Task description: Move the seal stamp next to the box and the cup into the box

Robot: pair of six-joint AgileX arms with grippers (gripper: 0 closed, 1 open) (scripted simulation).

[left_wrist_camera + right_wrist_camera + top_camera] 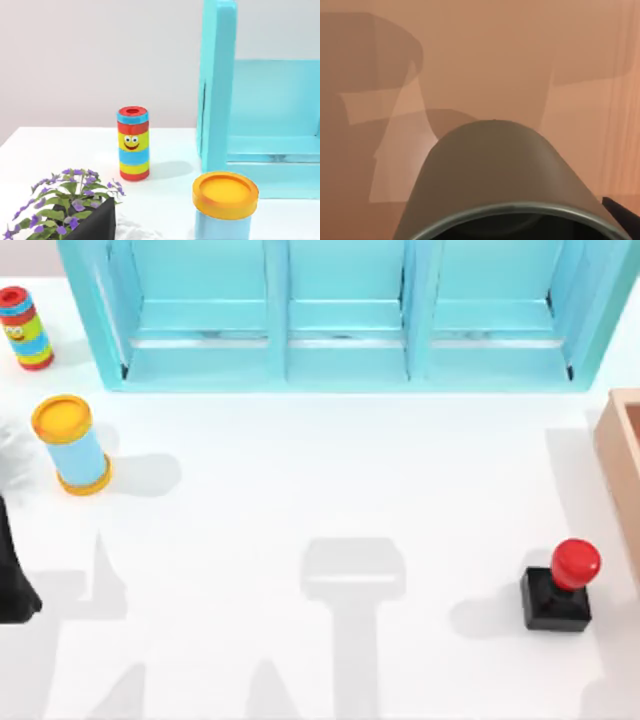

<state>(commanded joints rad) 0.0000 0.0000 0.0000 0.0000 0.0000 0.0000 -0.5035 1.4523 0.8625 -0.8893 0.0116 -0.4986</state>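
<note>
Right gripper: finger state cannot be told; the dark olive-green cylindrical cup (495, 175) is sitting close under its wrist camera, against the reddish-brown inside of the light tan wooden box (622, 455). The black cube-based seal stamp with glossy red knob (560, 587) is standing just beside that box, at the table's right edge.

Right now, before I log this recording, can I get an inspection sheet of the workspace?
Surface: white table, shadows across it.
Job's things: seal stamp upright near the box at the right edge; cup close before the right wrist camera, over a reddish-brown surface.
Clutter: striped cylinder, blue cylinder with yellow lid, potted plant.
Hands: nothing seen.
Cables: nothing seen.
Surroundings: turquoise shelf unit at the back.
</note>
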